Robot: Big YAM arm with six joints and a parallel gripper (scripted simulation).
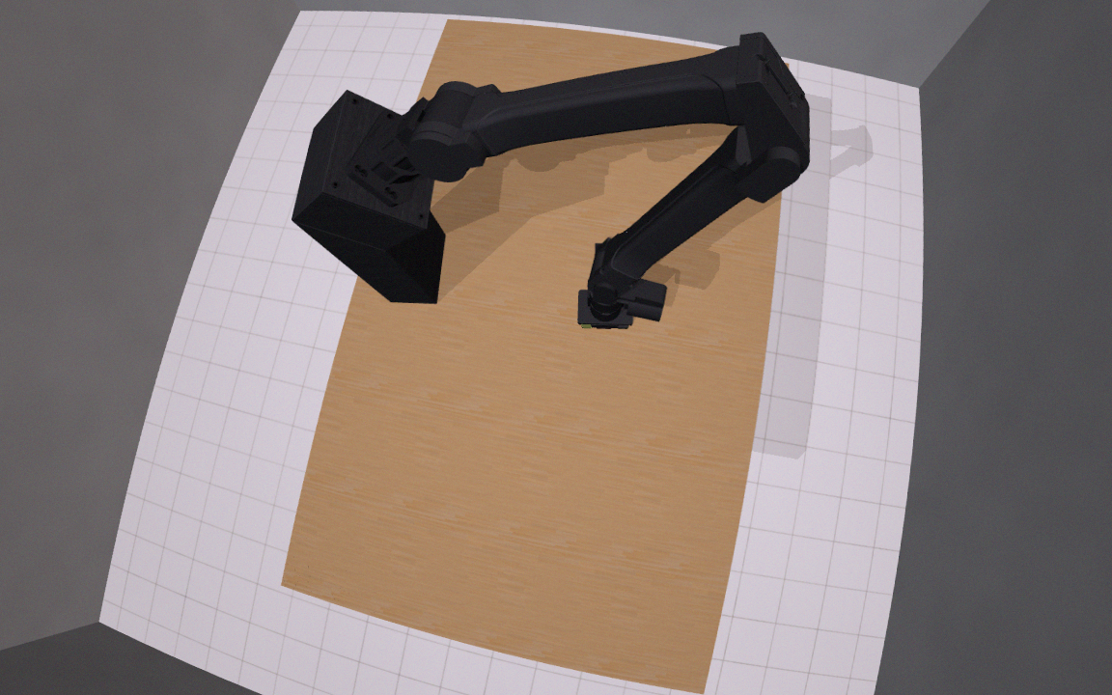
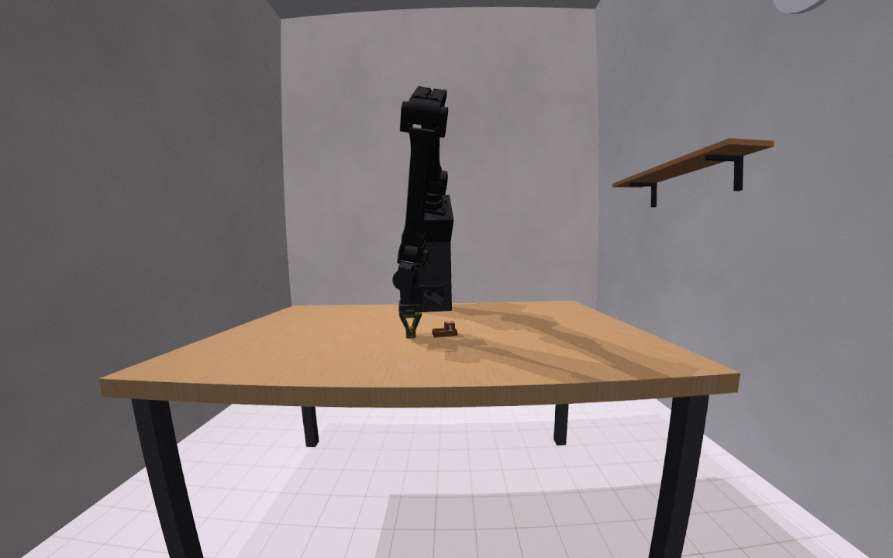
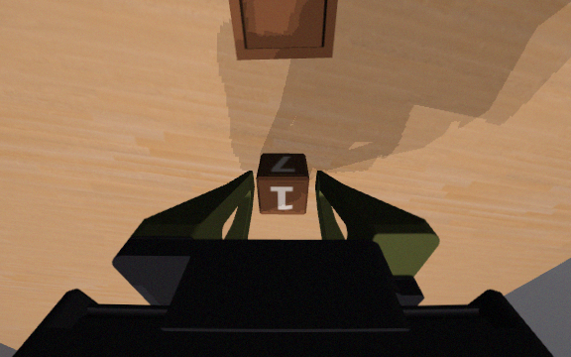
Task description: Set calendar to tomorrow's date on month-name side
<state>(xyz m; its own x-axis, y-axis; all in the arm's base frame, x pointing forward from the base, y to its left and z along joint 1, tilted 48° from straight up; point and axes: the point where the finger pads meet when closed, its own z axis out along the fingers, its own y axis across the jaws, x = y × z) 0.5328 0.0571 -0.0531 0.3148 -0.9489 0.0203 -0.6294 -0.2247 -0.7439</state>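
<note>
Wrist view: the gripper (image 1: 604, 326) (image 2: 410, 335) (image 3: 285, 178) stands parted, a gap either side of the loose cube (image 3: 283, 195) between its fingers. Regrasping seems in hand; next, close squarely. Beyond lies the tray (image 2: 444, 334) (image 3: 285, 54), a second cube (image 2: 449, 325) in it, its digit probably a 1.

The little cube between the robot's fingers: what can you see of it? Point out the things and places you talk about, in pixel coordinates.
The cube (image 3: 283, 185) looks like brown wood, with a pale 1 on its top face and a dimmer figure, perhaps a 7, on a shaded side. It sits on the table (image 2: 297, 353) (image 3: 67, 124), outside the tray (image 2: 439, 332) (image 3: 285, 53), between open fingers; narrow gaps show.
</note>
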